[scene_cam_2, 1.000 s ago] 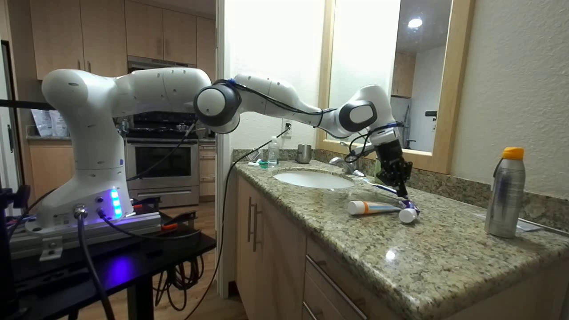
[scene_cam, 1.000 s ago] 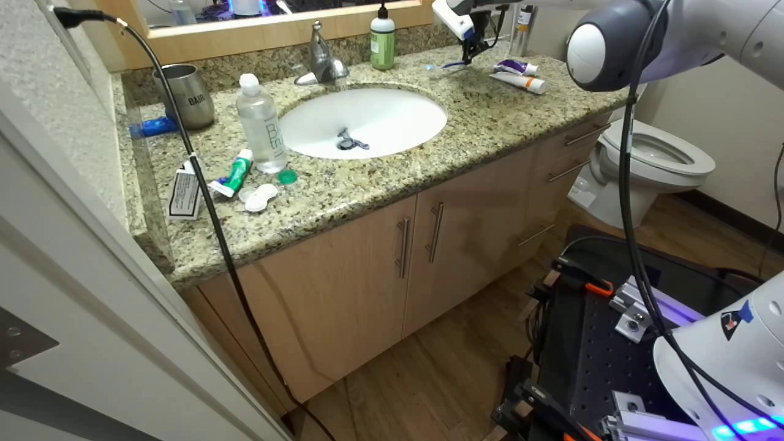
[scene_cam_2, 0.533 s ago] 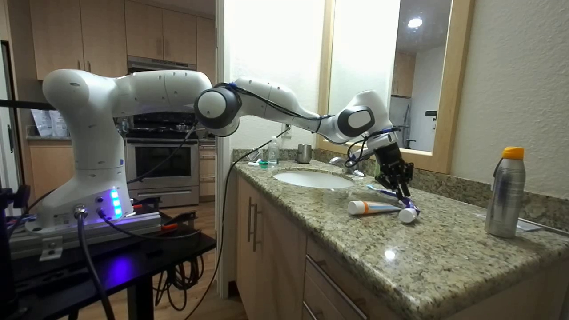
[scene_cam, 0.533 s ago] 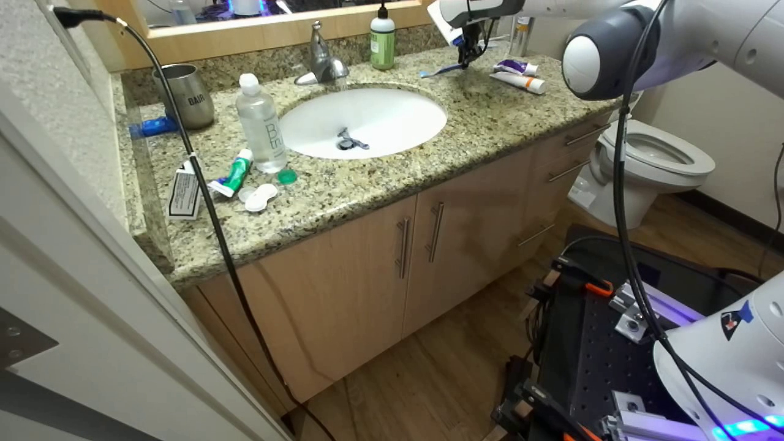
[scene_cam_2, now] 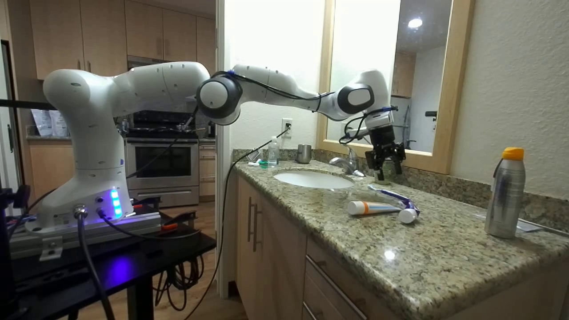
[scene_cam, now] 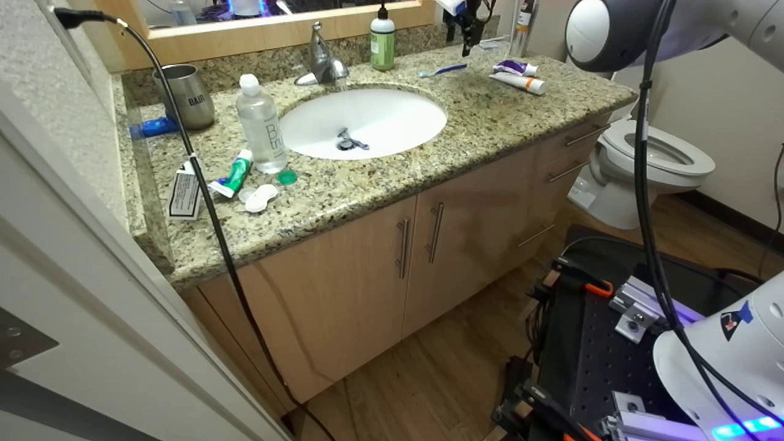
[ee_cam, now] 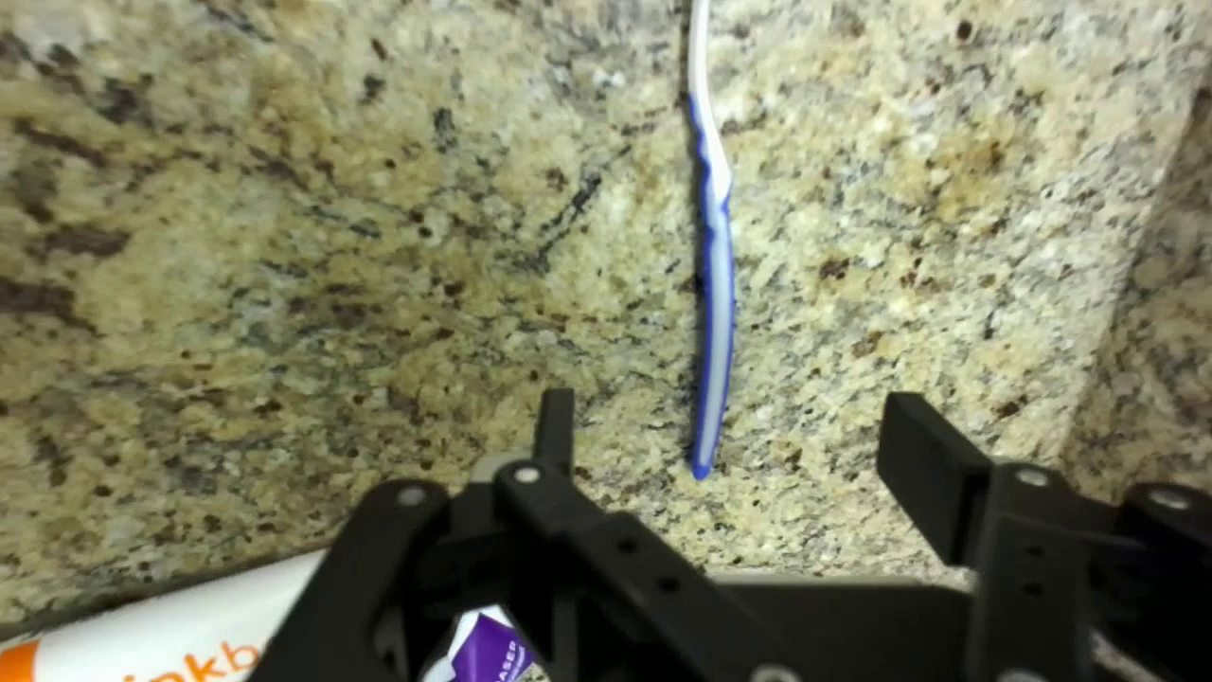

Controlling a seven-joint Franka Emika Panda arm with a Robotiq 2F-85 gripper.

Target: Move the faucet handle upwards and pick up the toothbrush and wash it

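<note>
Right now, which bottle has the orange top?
The silver bottle, far right in an exterior view, has it. The clear bottle has a white cap; the green bottle, a black pump.

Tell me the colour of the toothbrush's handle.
The toothbrush handle has blue edges and a pale bluish-grey strip down its middle; best seen in the wrist view.

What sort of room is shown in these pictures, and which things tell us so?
It is most likely a home bathroom: there are a white oval basin, a rounded glossy white toilet, and a slim blue-and-white plastic toothbrush.
</note>
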